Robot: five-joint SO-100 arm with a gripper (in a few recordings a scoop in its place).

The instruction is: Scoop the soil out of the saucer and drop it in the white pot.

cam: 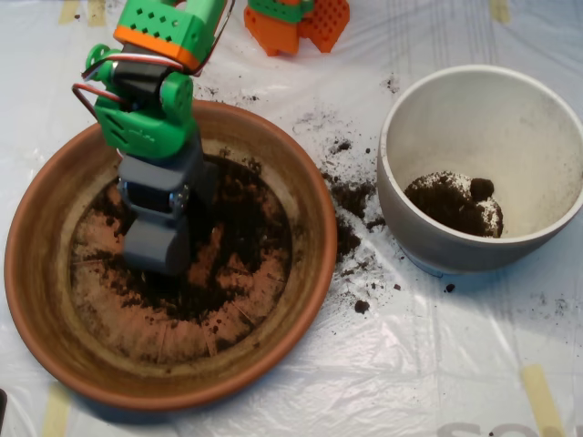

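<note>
Overhead view: tool [157, 248] down inside saucer [305, 205], nose buried in soil [241, 214] at left-centre, likely digging for load; shells' spread cannot tell. White pot [401, 109] right of saucer, near, small soil heap inside. Crumbs on plastic-covered tabletop [410, 364] between, probably transfer spill.

Robot test bench set up for messy potting work, not garden or kitchen. Table wrapped in clear plastic sheet [437, 364], creased, held by tan tape strips [544, 396]. 3D-printed green and orange arm [150, 82] over saucer [301, 264]; orange printed base [301, 23] beyond saucer. Spilled soil [351, 214] on sheet right of saucer, beside white pot [392, 182].
</note>
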